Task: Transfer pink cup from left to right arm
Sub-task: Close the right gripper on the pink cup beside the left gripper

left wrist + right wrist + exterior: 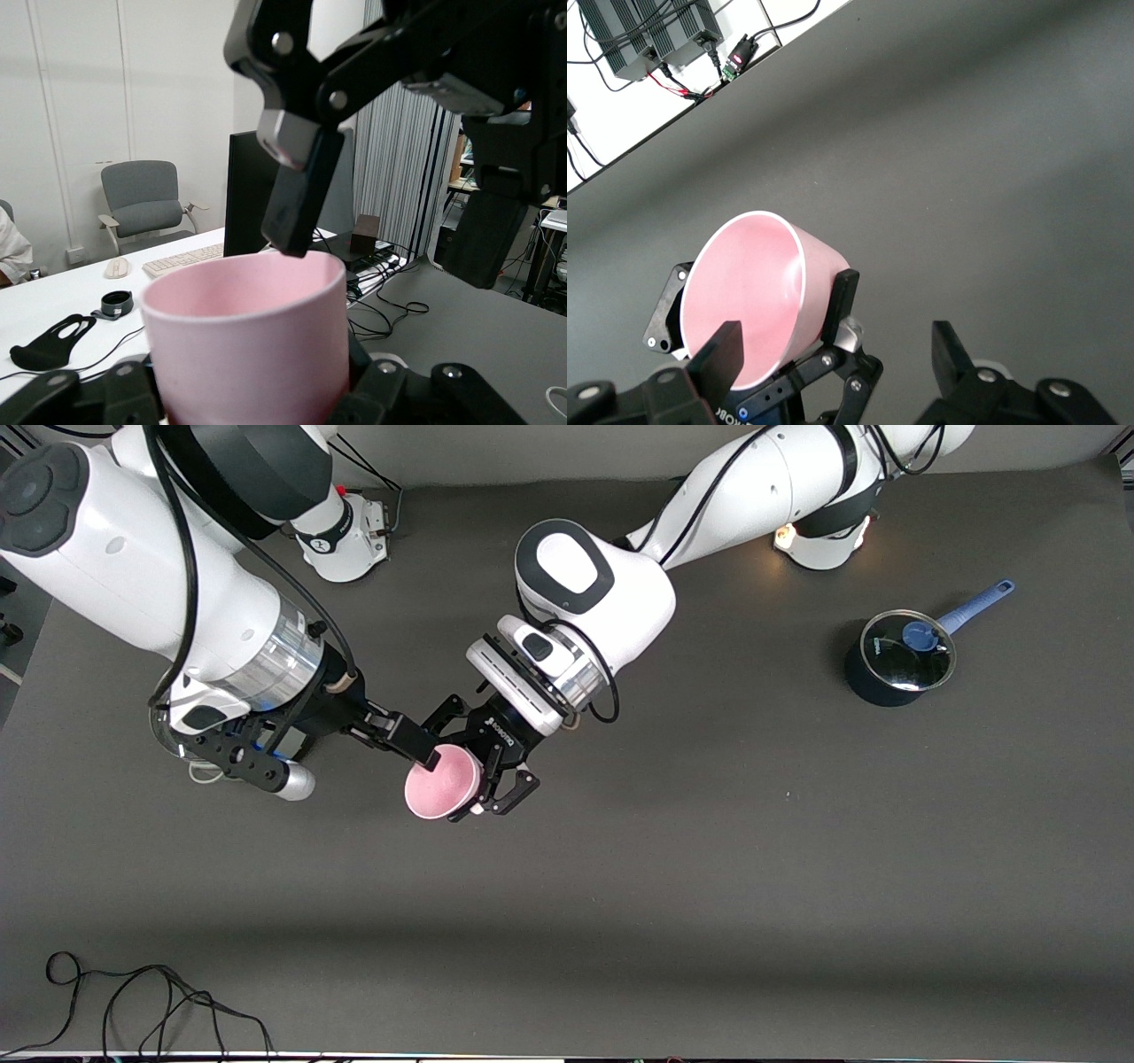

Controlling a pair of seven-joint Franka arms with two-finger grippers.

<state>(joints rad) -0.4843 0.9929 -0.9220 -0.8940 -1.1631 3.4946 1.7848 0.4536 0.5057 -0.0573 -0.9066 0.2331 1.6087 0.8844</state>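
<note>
**Q:** Two claws, one cup — who has hold of it?

**A:** The left claw (486, 772), reaching in from the left arm's base, is closed on the wall of the small pale-pink plastic tumbler (442, 781), gripping it on both sides. The tumbler is held tilted in the air over the middle of the dark grey tabletop (709, 886), its open mouth turned toward the right arm. The right claw (416, 746) is spread wide and grips nothing. One black finger (718, 361) sits at the rim, just inside the mouth; the other (950, 359) stands well clear outside the wall.

**Q:** What could go wrong from here?

**A:** My judgement: the right claw will bite only a shallow strip near the rim. If the left claw lets go before that pinch is firm, the smooth tapered wall could slip and the tumbler would drop. Closing too hard might flex the thin rim. The two claws are also crowded together, so a careless withdrawal could knock finger against finger.

**Q:** Is there room to move?

**A:** Plenty — bare tabletop lies below and toward the front camera. A dark blue saucepan with a glass lid and blue handle (899, 657) stands well apart, toward the left arm's end. A loose black cable (133, 1001) lies near the front edge.
</note>
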